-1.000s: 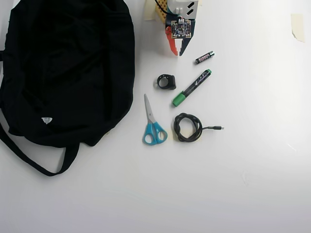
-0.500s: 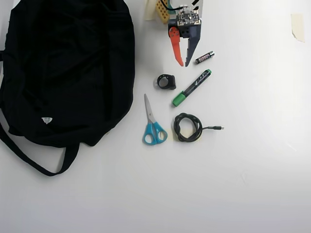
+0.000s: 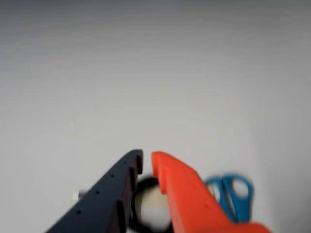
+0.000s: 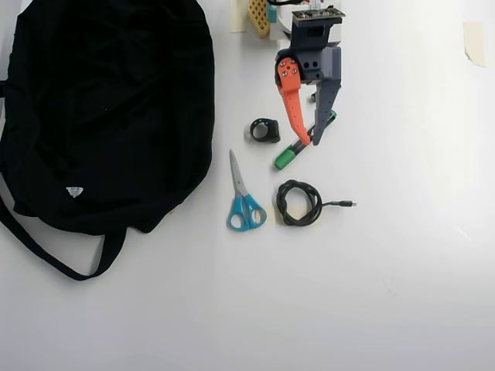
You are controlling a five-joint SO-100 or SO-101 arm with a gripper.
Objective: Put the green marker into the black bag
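The tool (image 4: 307, 142) hangs over the green marker (image 4: 286, 158) with its jaws only a little apart and holding nothing, so it may bump the marker toward the small black ring (image 4: 264, 130) beside it, far from the black bag (image 4: 100, 116).

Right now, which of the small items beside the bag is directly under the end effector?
The green marker: the end effector hangs over its barrel, while the scissors, cable coil and black ring lie clear.
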